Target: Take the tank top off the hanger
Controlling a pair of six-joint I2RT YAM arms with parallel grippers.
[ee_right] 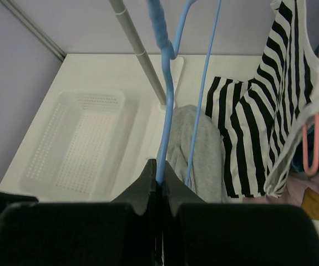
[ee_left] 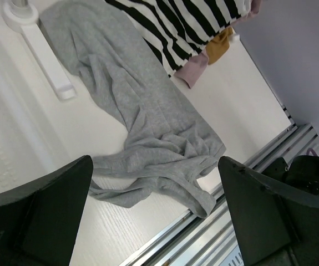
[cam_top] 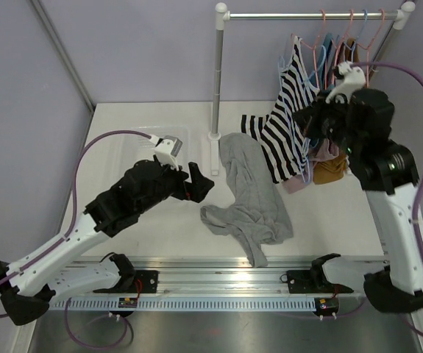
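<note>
Left pincer, spread and empty, hangs over the bench at 9 o'clock of the grey tank top, which lies crumpled there, off any hanger. Raise the pincer straight up, clear of the folds. Only the right wrist view shows the right pincer pressed onto the bare blue hanger. Overhead, the arm hides this.

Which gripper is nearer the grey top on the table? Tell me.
Left. The left gripper hangs open just beside the grey top; the right gripper is up at the rack, shut on a blue hanger.
</note>
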